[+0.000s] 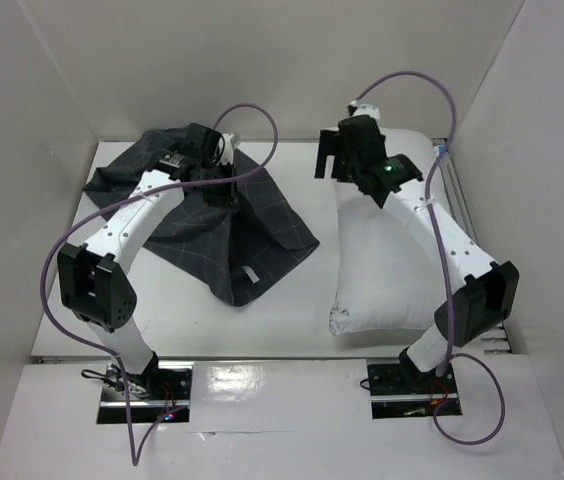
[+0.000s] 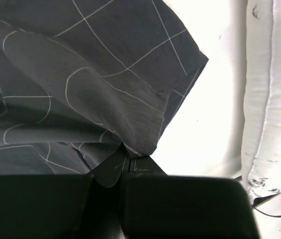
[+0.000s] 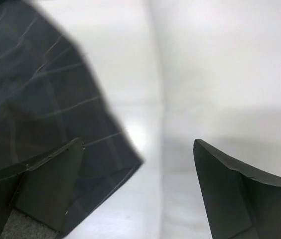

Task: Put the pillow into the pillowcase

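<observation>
The dark grey grid-lined pillowcase [image 1: 232, 225] lies crumpled on the left half of the table. My left gripper [image 1: 224, 178] is shut on a fold of its fabric, and the left wrist view shows the cloth [image 2: 95, 94] pinched at the fingertips [image 2: 130, 162]. The white pillow [image 1: 387, 265] lies flat on the right half, its seamed edge [image 2: 270, 99] showing in the left wrist view. My right gripper [image 1: 330, 160] hovers open above the pillow's far left corner, nothing between its fingers [image 3: 56, 184]. Below it I see the pillow [image 3: 220, 74] and the pillowcase corner [image 3: 36, 104].
White walls enclose the table on the left, back and right. A bare strip of white table [image 1: 317, 210] separates pillowcase and pillow. Purple cables loop over both arms. The arm bases sit at the near edge [image 1: 262, 385].
</observation>
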{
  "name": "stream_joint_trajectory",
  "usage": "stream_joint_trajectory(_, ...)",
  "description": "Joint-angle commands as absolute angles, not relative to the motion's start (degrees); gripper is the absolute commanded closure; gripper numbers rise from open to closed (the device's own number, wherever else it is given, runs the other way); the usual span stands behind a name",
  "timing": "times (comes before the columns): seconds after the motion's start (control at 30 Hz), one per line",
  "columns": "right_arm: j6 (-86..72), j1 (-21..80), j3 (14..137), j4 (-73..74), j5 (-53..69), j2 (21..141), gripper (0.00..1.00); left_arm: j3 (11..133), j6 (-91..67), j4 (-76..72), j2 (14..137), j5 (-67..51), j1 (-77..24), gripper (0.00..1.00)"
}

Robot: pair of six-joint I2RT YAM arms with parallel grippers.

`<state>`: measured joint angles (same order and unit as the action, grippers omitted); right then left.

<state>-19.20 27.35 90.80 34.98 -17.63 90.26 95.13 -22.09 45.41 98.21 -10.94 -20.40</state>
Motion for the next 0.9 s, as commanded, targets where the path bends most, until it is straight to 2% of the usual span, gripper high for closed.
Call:
stream_joint_trajectory(0.0,-19.86,22.33,96.31,47.62,-27.67,94.29,0.01,97.82,-22.85,45.62,98.7,-13.1,-20.65,1.0)
stream_joint_trajectory(0.1,-20.57,19.43,95.99,48.61,-27.52,99.31,0.01,97.82,-22.32,45.62,98.7,-13.1,-20.65,1.0)
stream_joint_trajectory(0.2,-21.09,16.27,92.22,43.52,-19.79,102.91,0.01,97.82,-22.32,45.62,98.7,-12.48,-20.65,1.0)
stream_joint_trajectory(0.23,-21.09,16.26,92.2,43.51,-18.56,104.05,0.19,97.82,-22.32,45.62,98.7,-12.48,-20.65,1.0)
stream_joint_trajectory(0.27,-21.09,15.39,92.2,42.64,-18.55,105.11,0.41,97.82,-22.32,45.62,98.7,-12.48,-20.65,1.0)
stream_joint_trajectory(0.3,-21.09,15.38,92.2,42.63,-18.54,105.73,0.78,97.82,-22.32,45.62,98.7,-12.48,-20.65,1.0)
stream_joint_trajectory(0.33,-21.62,15.38,92.98,43.85,-18.54,105.73,1.0,98.34,-22.32,45.62,98.7,-12.48,-20.65,1.0)
stream_joint_trajectory(0.43,-18.99,15.38,87.4,39.58,-16.89,96.1,1.0,98.35,-21.8,46.32,98.01,-12.48,-20.65,1.0)
stream_joint_trajectory(0.63,-13.02,13.63,81.12,35.77,-2.39,75.71,1.0,98.34,-22.32,46.32,97.47,-11.07,-20.05,1.0)
stream_joint_trajectory(0.8,-7.13,13.62,80.85,37.43,13.67,68.91,1.0,100.2,-23.37,46.32,99.67,-12.22,-18.99,1.0)
stream_joint_trajectory(0.87,-6.06,14.32,79.82,39.97,15.81,67.69,1.0,100.2,-23.99,46.32,100.81,-13.62,-18.38,1.0)
